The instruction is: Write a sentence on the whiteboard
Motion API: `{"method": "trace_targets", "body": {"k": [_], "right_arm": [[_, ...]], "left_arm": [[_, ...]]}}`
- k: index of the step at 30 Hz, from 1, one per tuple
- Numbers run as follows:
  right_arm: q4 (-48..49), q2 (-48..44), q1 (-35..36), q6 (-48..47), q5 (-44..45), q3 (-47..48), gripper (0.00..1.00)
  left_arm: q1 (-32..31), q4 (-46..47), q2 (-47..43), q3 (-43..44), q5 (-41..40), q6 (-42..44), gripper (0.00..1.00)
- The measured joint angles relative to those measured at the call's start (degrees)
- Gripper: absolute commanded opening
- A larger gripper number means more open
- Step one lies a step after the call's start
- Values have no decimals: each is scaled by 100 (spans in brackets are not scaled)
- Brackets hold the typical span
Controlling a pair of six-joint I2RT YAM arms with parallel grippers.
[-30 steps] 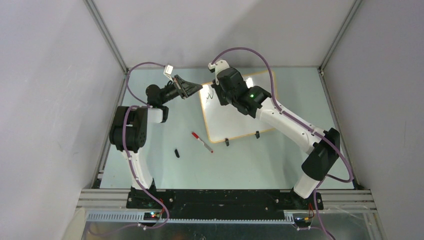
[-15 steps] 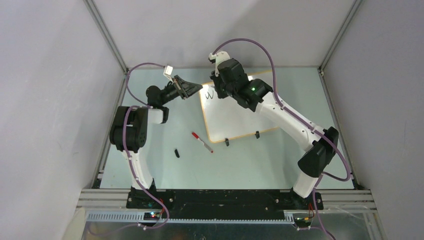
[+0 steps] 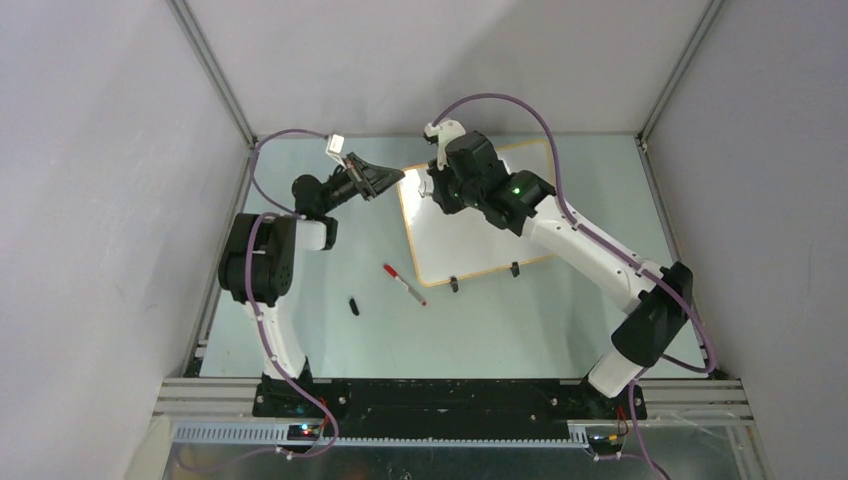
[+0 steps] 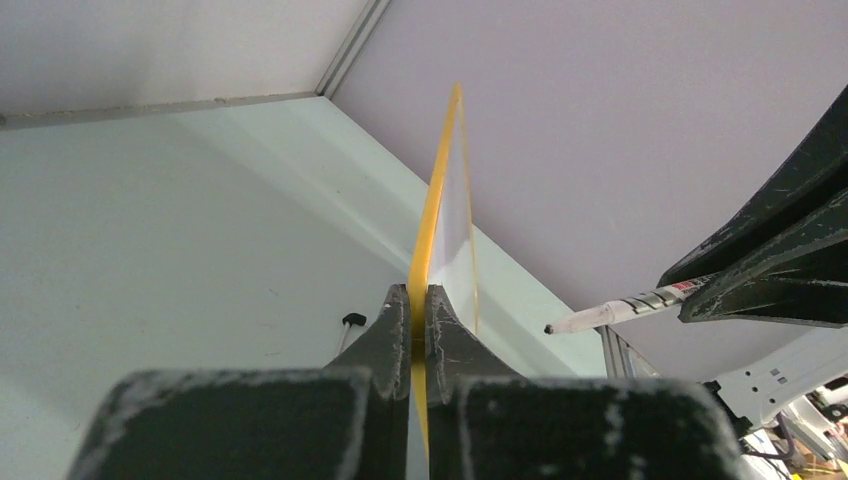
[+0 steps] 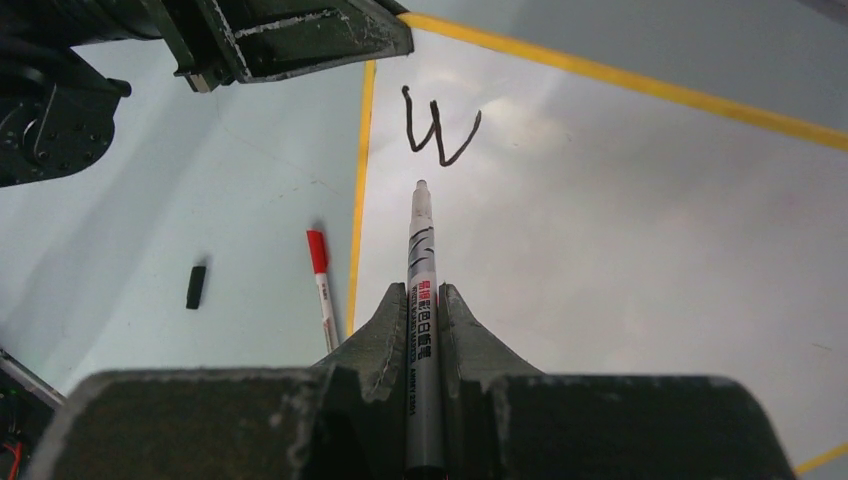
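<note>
Only right wrist view shows W [image 5: 438,140] beyond marker [image 5: 422,300] tip on whiteboard [image 5: 620,230].

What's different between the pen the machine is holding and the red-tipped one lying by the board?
The held pen is clamped in the right arm's jaws, its tip near the W on the whiteboard; the red-capped pen lies loose on the table beside the board's frame. The held pen's tip is bare; the red-capped pen wears its cap. Both are slim, light-barrelled markers.
</note>
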Motion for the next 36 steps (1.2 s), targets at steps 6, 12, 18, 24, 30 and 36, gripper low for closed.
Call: {"method": "trace_targets", "body": {"k": [6,12,18,24,30,36], "right_arm": [[63,-223,-87,-20,-79,-232,0],[293,-243,-151,-26,-87,-275,0],[577,-321,-170,116,-94,-671,0],[938,-345,-170,518,20,-1069,0],[1003,-350,-155,820,98,-1156,0],[1001,-350,-76,822,437,-1134,0]], "left_arm": [[-22,-44,-109,-140,-129,166,0],[-57,-92,-293,-363,-343,407,0],[-114,-369,-444,-393,-444,721,0],[-146,-435,-498,-420,-501,870,0],[-155,-479,-503,-420,-542,944,0],[-168,-564,-551,-426,-549,1064,0]]}}
